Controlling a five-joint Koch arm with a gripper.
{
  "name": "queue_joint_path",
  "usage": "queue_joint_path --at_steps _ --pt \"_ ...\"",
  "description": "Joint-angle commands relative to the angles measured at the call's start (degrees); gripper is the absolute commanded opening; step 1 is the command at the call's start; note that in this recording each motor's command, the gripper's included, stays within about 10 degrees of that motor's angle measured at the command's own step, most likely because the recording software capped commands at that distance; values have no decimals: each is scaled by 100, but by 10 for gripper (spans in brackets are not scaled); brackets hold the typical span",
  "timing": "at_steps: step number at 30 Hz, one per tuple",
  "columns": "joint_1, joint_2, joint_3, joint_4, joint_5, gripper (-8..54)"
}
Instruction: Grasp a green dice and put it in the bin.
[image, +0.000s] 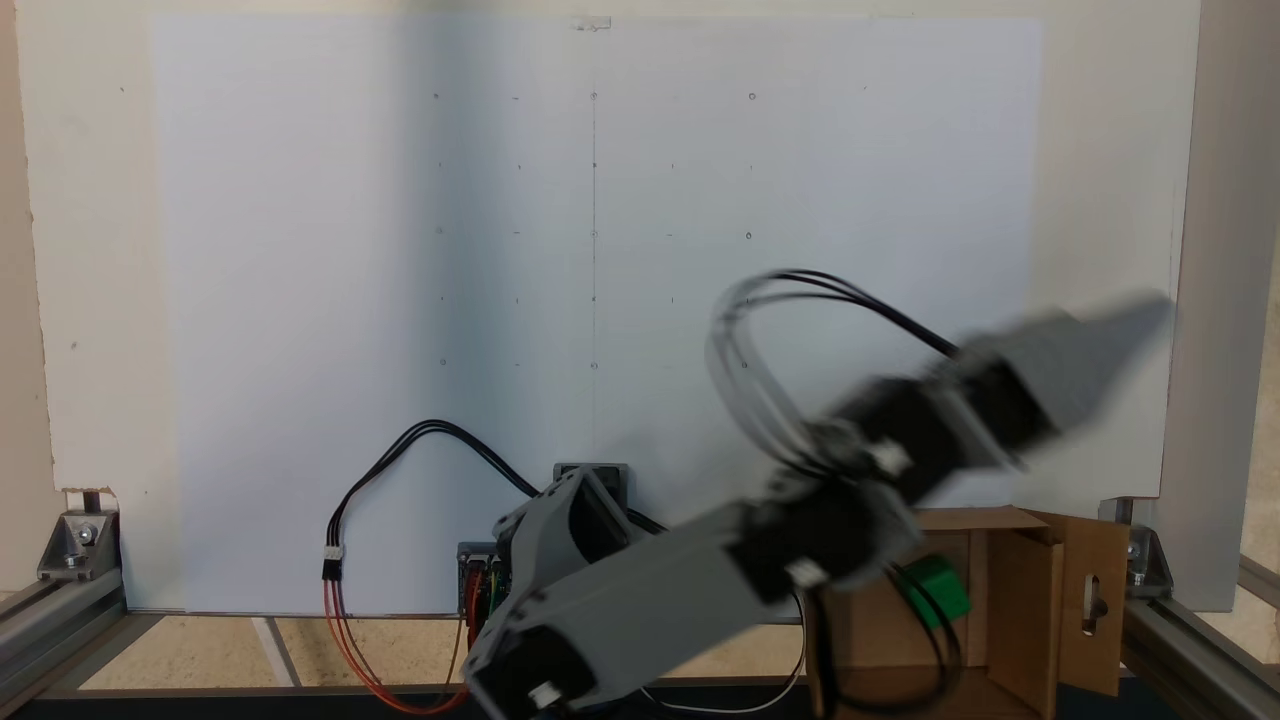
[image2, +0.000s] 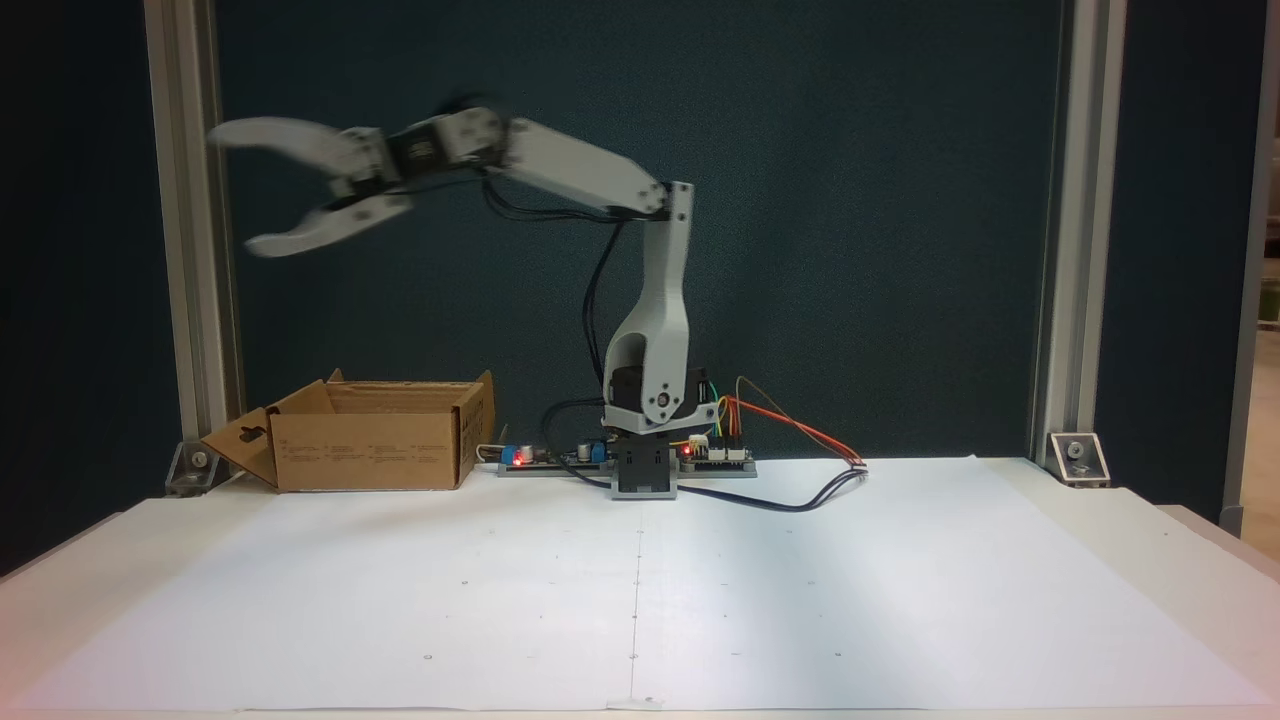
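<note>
Tool (image2: 235, 190) blurred, jaws apart; green dice (image: 938, 588) half-hidden inside bin (image: 1090, 600).

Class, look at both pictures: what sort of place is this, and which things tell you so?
Probably a lab or hobby robotics test bench: aluminium frame posts around the table, white paper marked with a dot grid, and exposed circuit boards at the arm's base.

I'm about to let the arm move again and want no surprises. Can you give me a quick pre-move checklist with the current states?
1. Gripper empty: ok, jaws wide apart, nothing between them.
2. Green dice inside the bin: ok; resting or falling, cannot tell.
3. Gripper clear of the bin: ok, well above it.
4. Bin upright: ok.
5. Arm at rest: not ok, motion blur.
</note>
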Motion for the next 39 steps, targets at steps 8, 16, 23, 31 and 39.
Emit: queue_joint_path --at_steps 8,16,23,31,39 --pt "-3647 1705 2013 -308 316 437" --pt "-4764 2830 4131 -1923 325 438" --pt "-4711 3243 5590 -3610 325 438" --pt "-4720 3480 7005 -5456 308 436" --pt "-4729 3560 7840 -7293 299 434"
